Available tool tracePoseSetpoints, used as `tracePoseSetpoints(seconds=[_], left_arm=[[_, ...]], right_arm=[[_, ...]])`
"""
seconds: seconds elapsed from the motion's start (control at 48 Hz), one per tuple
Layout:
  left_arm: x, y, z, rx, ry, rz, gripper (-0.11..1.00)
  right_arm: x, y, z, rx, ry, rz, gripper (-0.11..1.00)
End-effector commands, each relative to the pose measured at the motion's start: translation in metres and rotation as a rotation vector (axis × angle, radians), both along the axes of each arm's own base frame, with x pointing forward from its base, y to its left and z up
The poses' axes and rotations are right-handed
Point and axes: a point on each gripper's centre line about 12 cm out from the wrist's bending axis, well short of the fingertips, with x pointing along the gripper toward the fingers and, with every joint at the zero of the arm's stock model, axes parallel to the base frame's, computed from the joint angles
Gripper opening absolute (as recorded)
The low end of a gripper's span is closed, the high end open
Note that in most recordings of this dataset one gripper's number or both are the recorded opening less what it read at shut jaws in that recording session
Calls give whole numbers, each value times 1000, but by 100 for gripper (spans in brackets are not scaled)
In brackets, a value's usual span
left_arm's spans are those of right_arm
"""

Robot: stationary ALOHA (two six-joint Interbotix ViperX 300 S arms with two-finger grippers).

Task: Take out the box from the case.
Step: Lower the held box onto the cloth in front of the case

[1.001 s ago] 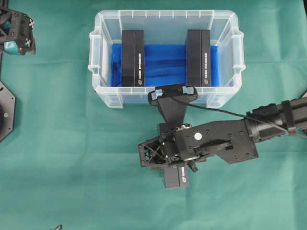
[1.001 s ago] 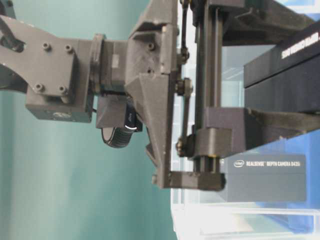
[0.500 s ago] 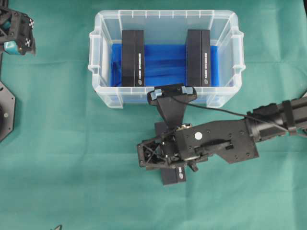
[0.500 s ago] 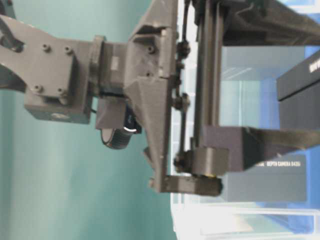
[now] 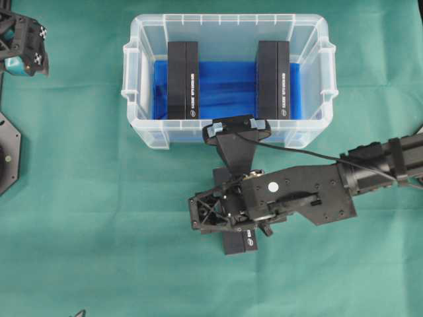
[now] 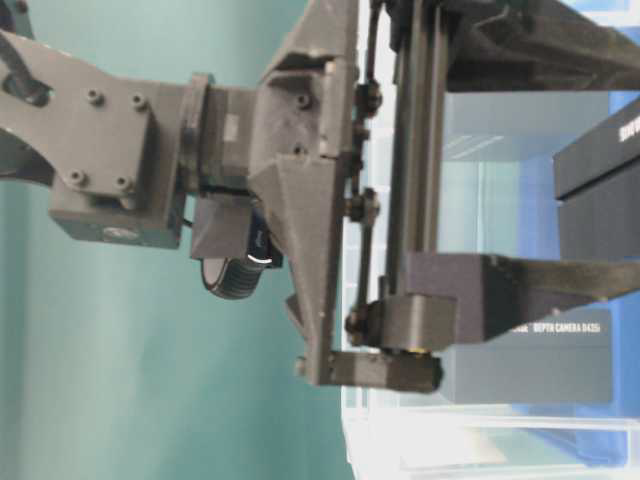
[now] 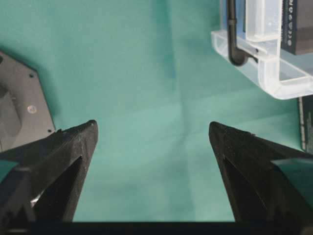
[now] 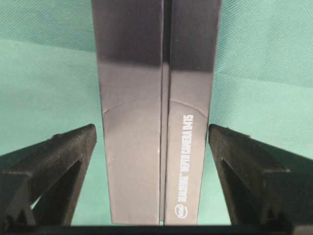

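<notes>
Outside the clear plastic case [image 5: 310, 135], a black rectangular box [image 8: 156, 122] printed "REALSENSE DEPTH CAMERA D415" lies on the green bench [image 5: 99, 231] between the right gripper's [image 8: 152, 178] spread jaws; the left gripper [image 7: 152, 171] gapes empty.

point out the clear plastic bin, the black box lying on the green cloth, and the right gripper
clear plastic bin [image 5: 228, 23], overhead view, far rim
black box on the green cloth [image 8: 156, 122], right wrist view, middle of its top face
right gripper [image 8: 152, 147], right wrist view, midway between its open fingertips
</notes>
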Motion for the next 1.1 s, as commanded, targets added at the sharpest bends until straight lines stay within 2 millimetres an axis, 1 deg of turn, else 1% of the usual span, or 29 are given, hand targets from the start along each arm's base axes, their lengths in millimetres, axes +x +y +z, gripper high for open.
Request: tracePoseSetpoints(seconds=[0.0, 0.229, 0.542, 0.834, 0.917, 1.084], left_arm=[[-1, -1, 6, 7, -22, -2, 94], [-1, -1, 5, 6, -21, 0, 94], [-1, -1, 6, 6, -22, 0, 94], [-1, -1, 7, 8, -27, 0, 94], [-1, -1, 8, 9, -28, -2, 94], [-1, -1, 7, 8, -25, -2, 94]], right_arm=[[0, 0, 22, 9, -48, 2, 90], [-5, -2, 47, 8, -68, -3, 90], [-5, -5, 94, -26, -69, 3, 90], [-6, -8, 126, -47, -68, 12, 90], [-7, -9, 131, -55, -68, 10, 90], [-7, -10, 130, -62, -63, 14, 90]])
